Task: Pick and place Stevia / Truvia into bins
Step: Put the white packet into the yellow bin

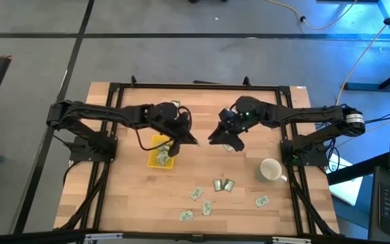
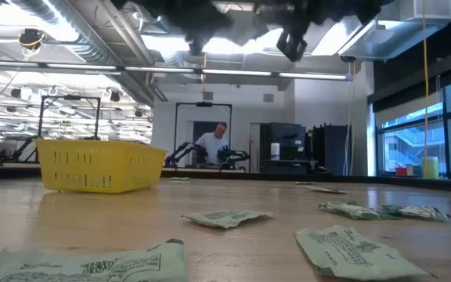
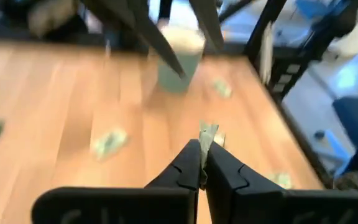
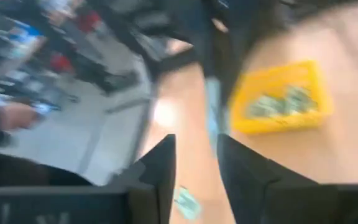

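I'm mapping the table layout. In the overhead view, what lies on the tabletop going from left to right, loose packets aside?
Small yellow plastic tray with sachets inside, under the left gripper → a pale green and white paper sachet below the right gripper → white mug.

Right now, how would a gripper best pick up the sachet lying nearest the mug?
The sachet lies flat on the table, apart from the mug and other sachets. Probably best: come straight down from above and pinch across its narrow width; lying flat, it offers no side hold.
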